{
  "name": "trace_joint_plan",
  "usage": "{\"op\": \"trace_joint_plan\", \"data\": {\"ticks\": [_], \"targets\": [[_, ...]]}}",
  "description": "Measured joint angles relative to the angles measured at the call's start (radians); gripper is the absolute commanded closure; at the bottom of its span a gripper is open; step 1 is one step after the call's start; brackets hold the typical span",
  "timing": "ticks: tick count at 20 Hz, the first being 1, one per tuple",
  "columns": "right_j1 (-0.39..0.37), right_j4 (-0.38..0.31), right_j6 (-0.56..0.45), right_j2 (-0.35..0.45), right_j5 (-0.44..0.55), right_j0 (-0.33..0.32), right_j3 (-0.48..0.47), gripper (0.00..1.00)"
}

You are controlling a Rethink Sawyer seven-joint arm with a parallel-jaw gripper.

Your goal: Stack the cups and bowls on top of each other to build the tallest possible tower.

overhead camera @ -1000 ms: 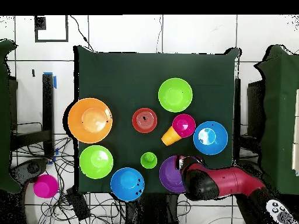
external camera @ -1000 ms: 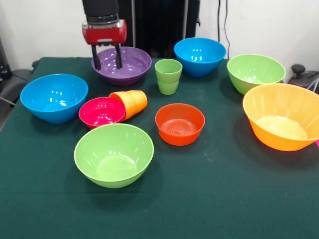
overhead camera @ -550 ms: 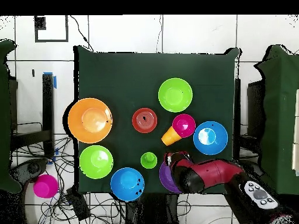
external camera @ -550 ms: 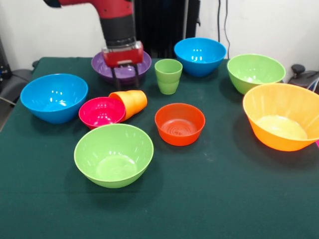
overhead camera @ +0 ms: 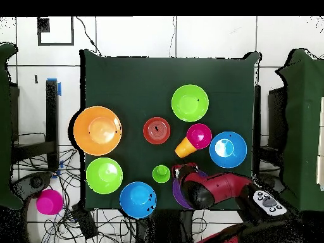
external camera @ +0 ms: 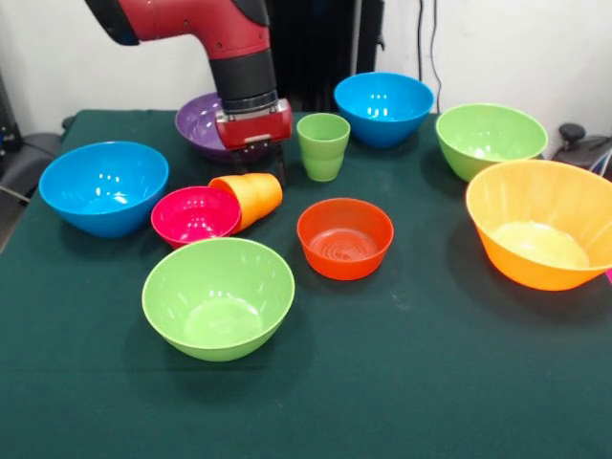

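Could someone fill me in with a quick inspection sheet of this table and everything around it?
Surface: green cloth table, flat.
Job's things: nothing stacked. Orange cup lies tipped against the magenta bowl; green cup upright. Orange-red bowl, two blue bowls, two green bowls, purple bowl and large orange bowl stand apart.
Clutter: nothing seen on the table.
Gripper: low behind the orange cup; fingers unclear.
Cables: tangle on the floor.
Surroundings: pink round object off the table.
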Motion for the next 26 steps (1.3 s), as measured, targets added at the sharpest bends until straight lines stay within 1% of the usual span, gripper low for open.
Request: {"op": "trace_joint_plan", "data": {"ticks": [7, 9, 11, 12, 16, 19, 26], "targets": [[-0.02, 0.0, 0.0, -0.005, 0.001, -0.013, 0.0, 0.0], [-0.044, 0.001, 0.0, -0.004, 0.014, -0.024, 0.004, 0.0], [-0.068, 0.007, 0.0, -0.002, 0.038, -0.037, 0.01, 0.0], [-0.094, 0.017, 0.0, 0.0, 0.069, -0.053, 0.02, 0.0], [-0.143, 0.042, 0.0, 0.007, 0.159, -0.084, 0.032, 0.0], [-0.158, 0.044, 0.0, 0.013, 0.208, -0.094, 0.032, 0.0], [-0.157, 0.044, 0.0, 0.032, 0.222, -0.095, 0.032, 0.0]]}}
